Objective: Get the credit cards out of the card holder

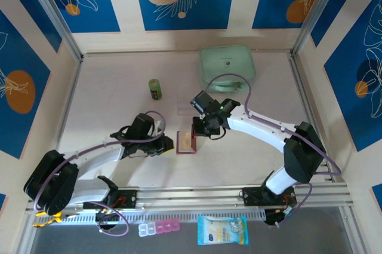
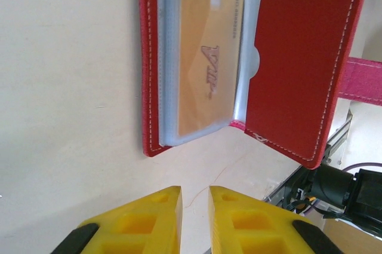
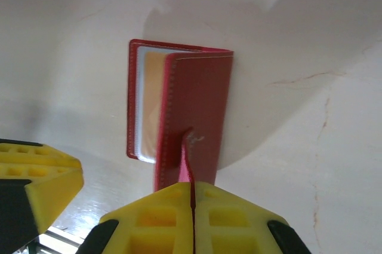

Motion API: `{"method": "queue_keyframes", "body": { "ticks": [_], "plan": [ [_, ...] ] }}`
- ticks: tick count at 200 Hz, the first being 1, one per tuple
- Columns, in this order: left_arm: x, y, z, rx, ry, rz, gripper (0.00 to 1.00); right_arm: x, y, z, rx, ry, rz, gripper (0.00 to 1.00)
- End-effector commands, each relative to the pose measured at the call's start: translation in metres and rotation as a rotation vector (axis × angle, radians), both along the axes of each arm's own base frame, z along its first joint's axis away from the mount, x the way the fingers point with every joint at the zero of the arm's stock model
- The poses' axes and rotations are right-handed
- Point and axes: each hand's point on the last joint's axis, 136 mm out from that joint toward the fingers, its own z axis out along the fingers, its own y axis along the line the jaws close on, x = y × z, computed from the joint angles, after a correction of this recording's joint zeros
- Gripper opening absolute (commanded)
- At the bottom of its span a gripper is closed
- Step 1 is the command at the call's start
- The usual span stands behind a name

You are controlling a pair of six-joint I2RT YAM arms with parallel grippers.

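Although the card holder [image 1: 186, 142] lies open on the table, about midway between the side edges and somewhat nearer the near edge than the far one, the work of emptying it looks barely begun. The one credit card that can be made out, an orange card [image 2: 206, 57], sits fully inside a clear plastic pocket against the holder's lower half. Whether more cards lie stacked behind it cannot be told.

The right gripper [image 3: 192, 191] is clamped on the tab [image 3: 188, 158], with its yellow fingers pressed together around the thin red strip, and it holds the cover up and away from the pockets. The left gripper [image 2: 195, 197] hangs just beside the holder on its left side. Its fingers stand a little apart with nothing between them, and they point toward the pocket's edge without touching it.

So the opening step appears done: the cover is up and the pocket is exposed. What remains, by my reading, is all of the removal itself, meaning gripping the orange card, sliding it out, setting it on the table, and then doing the same for any others.

A mint green case [image 1: 227, 67] rests near the far edge, well apart from the holder.
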Motion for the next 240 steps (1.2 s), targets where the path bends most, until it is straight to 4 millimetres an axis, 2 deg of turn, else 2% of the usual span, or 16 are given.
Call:
{"method": "queue_keyframes", "body": {
  "ticks": [1,69,148,209,240],
  "plan": [
    [0.003,-0.006,0.005,-0.032,-0.013,-0.017,0.18,-0.004,-0.011,-0.001,-0.017,-0.007,0.006,0.0],
    [0.004,-0.012,-0.001,-0.024,0.006,-0.022,0.18,-0.008,-0.027,-0.013,-0.023,0.01,-0.021,0.0],
    [0.003,-0.02,-0.01,-0.01,0.03,-0.029,0.18,-0.021,-0.048,-0.043,-0.062,0.065,-0.034,0.0],
    [0.003,-0.031,-0.016,-0.002,0.044,-0.048,0.17,-0.022,-0.054,-0.062,-0.072,0.097,-0.036,0.05],
    [0.003,-0.029,-0.02,0.017,0.047,-0.041,0.16,-0.017,-0.053,-0.065,-0.075,0.093,-0.028,0.05]
  ]
}}
